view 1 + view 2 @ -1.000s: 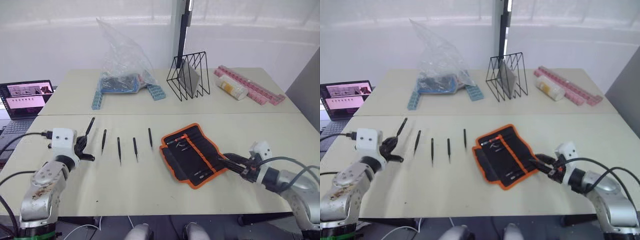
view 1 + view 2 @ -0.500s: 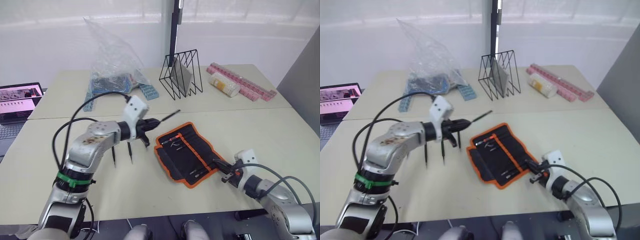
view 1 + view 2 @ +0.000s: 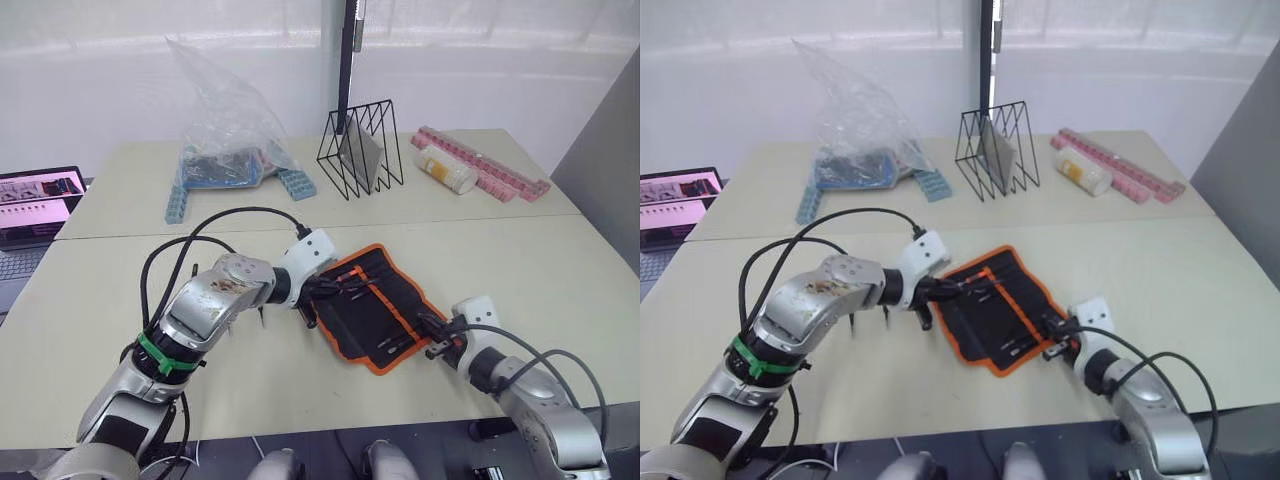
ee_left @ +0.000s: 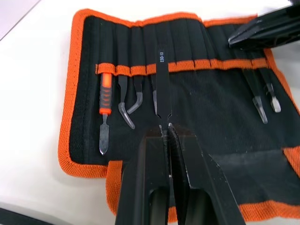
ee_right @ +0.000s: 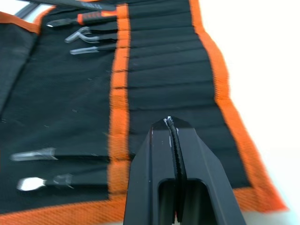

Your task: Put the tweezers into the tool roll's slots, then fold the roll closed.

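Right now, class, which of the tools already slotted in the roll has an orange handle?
The end tool, nearest the roll's short edge. Its handle is orange; its neighbours are black, and the tweezer in the left pincer is black too.

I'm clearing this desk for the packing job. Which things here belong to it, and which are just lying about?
Belongs to the job:
- tool roll, open on the table
- tweezer pinched in the left tool, over the slots
- right tool, shut at the roll's edge

Just lying about:
- clear plastic bag
- wire rack
- pink strips
- laptop
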### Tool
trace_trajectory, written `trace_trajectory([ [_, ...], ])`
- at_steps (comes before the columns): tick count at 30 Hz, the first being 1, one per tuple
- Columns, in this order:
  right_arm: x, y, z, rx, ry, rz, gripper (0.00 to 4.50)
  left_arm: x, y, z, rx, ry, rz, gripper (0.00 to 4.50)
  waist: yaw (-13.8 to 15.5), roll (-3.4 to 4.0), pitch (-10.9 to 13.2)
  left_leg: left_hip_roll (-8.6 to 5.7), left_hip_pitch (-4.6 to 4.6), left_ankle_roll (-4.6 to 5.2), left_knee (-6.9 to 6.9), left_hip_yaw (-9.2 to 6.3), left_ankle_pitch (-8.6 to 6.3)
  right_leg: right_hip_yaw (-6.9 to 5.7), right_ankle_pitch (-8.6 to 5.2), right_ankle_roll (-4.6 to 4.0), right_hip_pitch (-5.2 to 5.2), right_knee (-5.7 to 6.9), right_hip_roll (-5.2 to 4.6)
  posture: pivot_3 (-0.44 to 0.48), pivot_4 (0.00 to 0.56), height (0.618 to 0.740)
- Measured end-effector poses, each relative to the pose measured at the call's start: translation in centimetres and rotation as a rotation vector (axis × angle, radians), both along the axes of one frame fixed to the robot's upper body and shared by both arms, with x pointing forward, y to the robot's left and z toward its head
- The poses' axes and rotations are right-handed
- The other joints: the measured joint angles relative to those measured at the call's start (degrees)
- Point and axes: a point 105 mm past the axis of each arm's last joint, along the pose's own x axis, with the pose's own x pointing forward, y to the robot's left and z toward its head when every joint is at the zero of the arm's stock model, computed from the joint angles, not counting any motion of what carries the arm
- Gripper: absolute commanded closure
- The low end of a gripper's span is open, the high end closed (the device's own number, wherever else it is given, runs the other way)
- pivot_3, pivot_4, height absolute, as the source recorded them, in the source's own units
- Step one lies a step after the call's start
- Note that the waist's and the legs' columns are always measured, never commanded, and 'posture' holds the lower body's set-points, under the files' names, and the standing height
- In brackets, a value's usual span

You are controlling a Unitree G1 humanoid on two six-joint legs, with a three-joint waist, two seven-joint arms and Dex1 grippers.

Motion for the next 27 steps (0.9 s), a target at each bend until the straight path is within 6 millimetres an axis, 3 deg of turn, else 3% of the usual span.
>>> trace_trajectory([
  [15,-1.7,1.3,-0.3,-0.005,0.021,-0.015,4.47,-1.0,0.8,-1.9,0.142,0.082,-0.01,4.5,0.1,0.0,0.0,0.0,0.0,0.0,0.0,0.0,0.0,0.0,0.0,0.0,-0.03,0.02,0.03,0.0,0.15,0.724],
  [27,-2.1,1.7,-0.8,-0.022,0.028,-0.018,4.47,0.3,-0.3,-2.1,0.175,0.018,-0.037,4.5,0.1,0.0,0.0,0.01,0.14,0.0,0.0,0.0,0.0,-0.01,-0.01,-0.01,0.11,0.02,0.06,0.0,0.15,0.724],
])
